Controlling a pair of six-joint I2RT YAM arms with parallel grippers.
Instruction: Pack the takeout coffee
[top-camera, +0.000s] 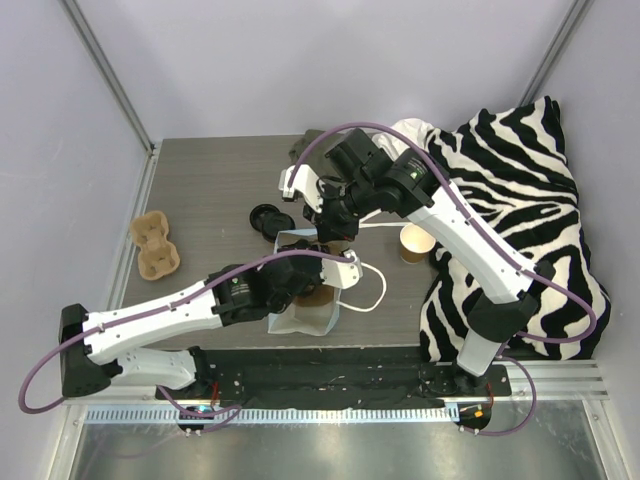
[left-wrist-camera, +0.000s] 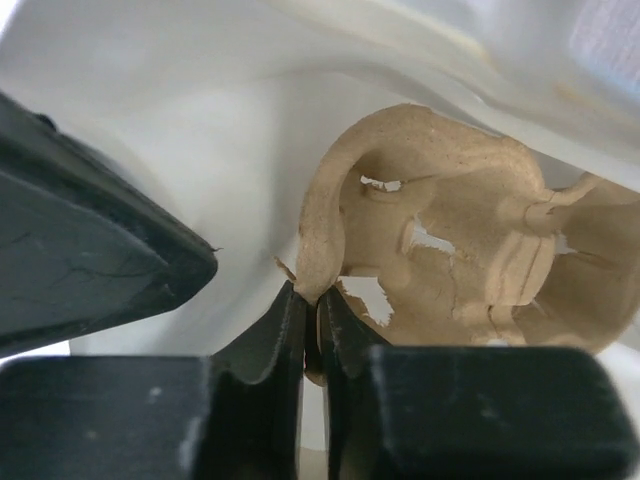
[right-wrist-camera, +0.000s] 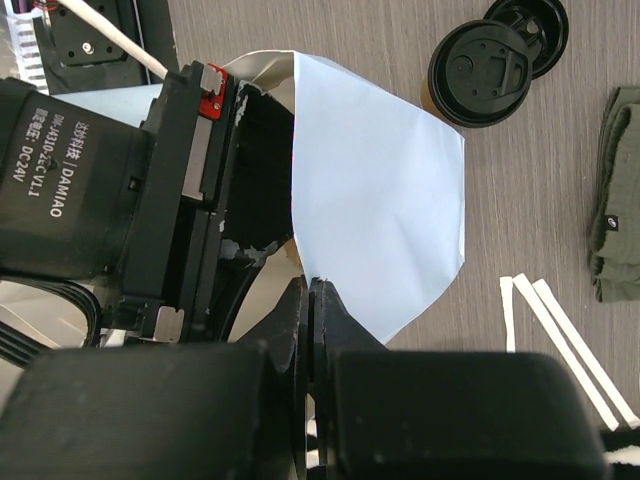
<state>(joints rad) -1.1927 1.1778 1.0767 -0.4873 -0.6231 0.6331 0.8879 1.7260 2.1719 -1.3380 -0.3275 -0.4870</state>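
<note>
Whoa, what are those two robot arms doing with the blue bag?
They are packing a takeout order. The right hand pinches the rim of the blue paper bag, seemingly to hold it open. The left hand is down inside the bag, gripping the edge of a brown cup carrier there. The coffee with the black lid sits on the table beyond the bag, not packed yet.

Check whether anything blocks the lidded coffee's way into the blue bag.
Yes. The left gripper reaches into the blue bag through its mouth, pinching a pulp carrier inside, so it fills the opening. The lidded coffee sits beyond the bag.
</note>
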